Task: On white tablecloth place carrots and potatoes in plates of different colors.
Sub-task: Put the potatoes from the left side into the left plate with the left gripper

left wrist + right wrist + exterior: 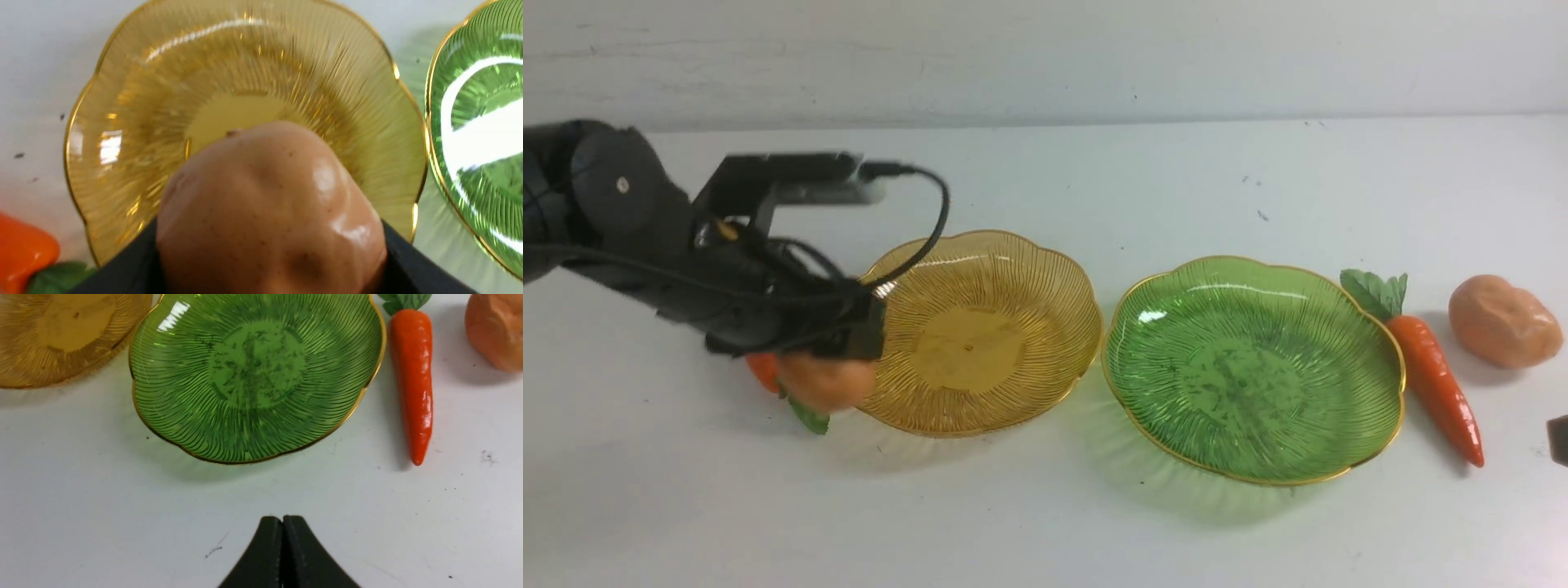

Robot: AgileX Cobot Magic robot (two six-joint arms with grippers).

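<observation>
A potato (pixel 827 385) is clamped between the partly closed jaws of the left gripper (pixel 845 351) at the left rim of the amber plate (pixel 1029 269) — a carrot (pixel 762 369) is seen just beside the potato — while the right gripper (pixel 282 539) is pressed fully shut on nothing, well right of that plate.

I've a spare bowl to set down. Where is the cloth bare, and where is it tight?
Free tablecloth: the near strip before both plates; the far band behind them. Crowded: the slim gap between amber plate and green plate; long carrot and loose potato right of the green; left claw gripping the held potato by the short carrot, left of the amber.
</observation>
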